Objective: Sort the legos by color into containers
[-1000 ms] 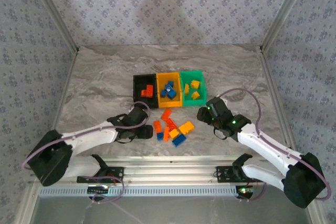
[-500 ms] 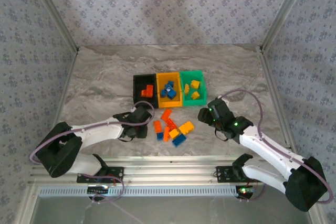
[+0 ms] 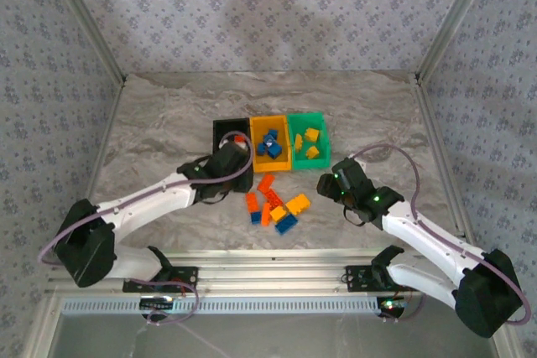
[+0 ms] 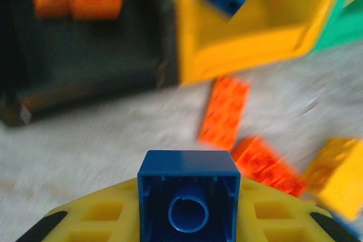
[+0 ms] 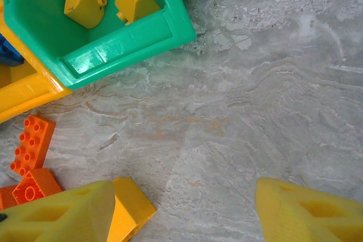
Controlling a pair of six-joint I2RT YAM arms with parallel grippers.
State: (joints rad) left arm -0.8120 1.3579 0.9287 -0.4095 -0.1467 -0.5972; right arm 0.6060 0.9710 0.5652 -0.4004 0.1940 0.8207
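Shut on a blue lego (image 4: 187, 174) with the left claw (image 4: 187, 213), pinching its 2 flat side walls, hollow underside facing the wrist camera. Light, stiff, slick plastic by the look of it: best squeezed squarely on the walls, not the studs, or liable to twist out. Held above the desk (image 4: 113, 140), just short of the black bin (image 4: 85, 83) and yellow-orange bin (image 4: 244, 55). Spread wide and empty at the right claw (image 5: 181, 213), over bare desk near the green bin (image 5: 130, 38), beside a loose yellow lego (image 5: 133, 205).

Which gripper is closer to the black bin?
Left. The left gripper is at the near edge of the black bin; the right gripper is by the green bin.
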